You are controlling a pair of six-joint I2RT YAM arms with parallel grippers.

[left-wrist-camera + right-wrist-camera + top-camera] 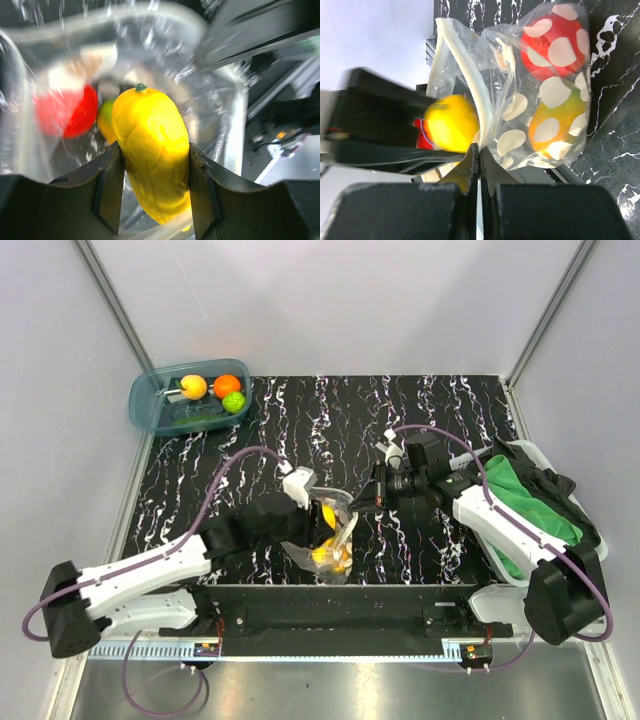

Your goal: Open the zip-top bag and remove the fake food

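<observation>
Black left end effector [155, 150]: clamped on a yellow fake food piece [147, 115] at the bag's open mouth.
Right end effector [479, 155]: pinched tight on the zip-top bag [505, 75] edge.
Bag contents: red piece [552, 42], orange-green piece [555, 127].
Bag place: lower centre of the top view, on the marbled desk [420, 420].
Blue tub [150, 405], upper left: three fruits [227, 386].

I see a black table [400, 420] with white marbling, plain pale walls [330, 300] on three sides, a brushed metal strip [330, 690] along my near edge
</observation>
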